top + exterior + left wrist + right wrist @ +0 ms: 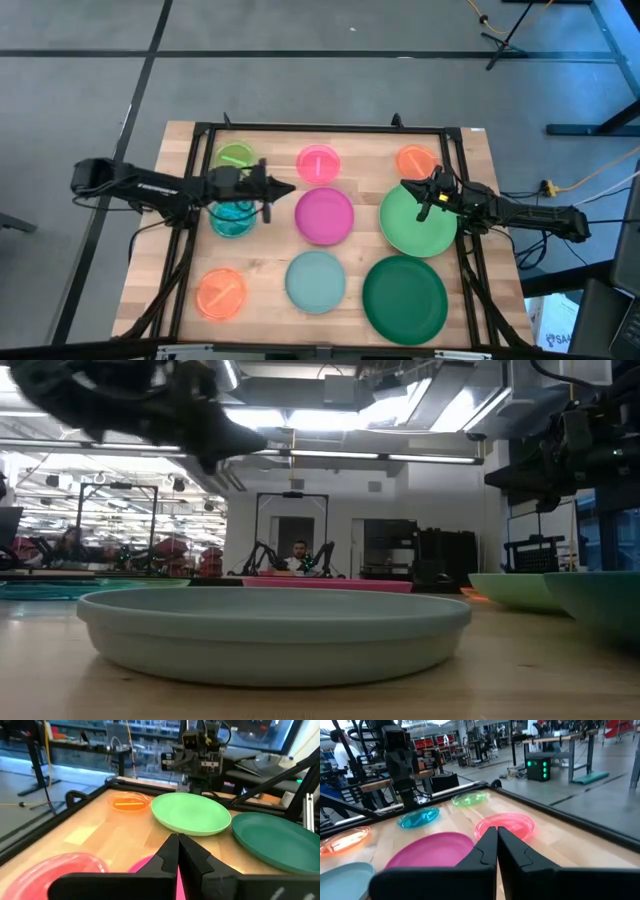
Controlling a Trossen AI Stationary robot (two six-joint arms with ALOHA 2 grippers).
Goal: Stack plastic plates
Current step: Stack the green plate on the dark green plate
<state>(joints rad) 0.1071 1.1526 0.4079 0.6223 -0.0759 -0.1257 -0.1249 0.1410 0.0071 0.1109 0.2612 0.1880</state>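
A robotics lab, seen across a wooden table [340,140] set on a grey floor marked with dark lines. In the low view, rows of ceiling lights [330,410] run over an open hall where a seated person [298,557] sits mid-frame between further robot arms [258,555] on benches. The right wrist view shows more workbenches [555,742], a cabinet with green lights [540,769] at upper right, and another person [341,750] at upper left.

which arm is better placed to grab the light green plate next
Right, probably. The right gripper hangs over the light green plate's rim, while the left gripper sits past the magenta plate, farther off.
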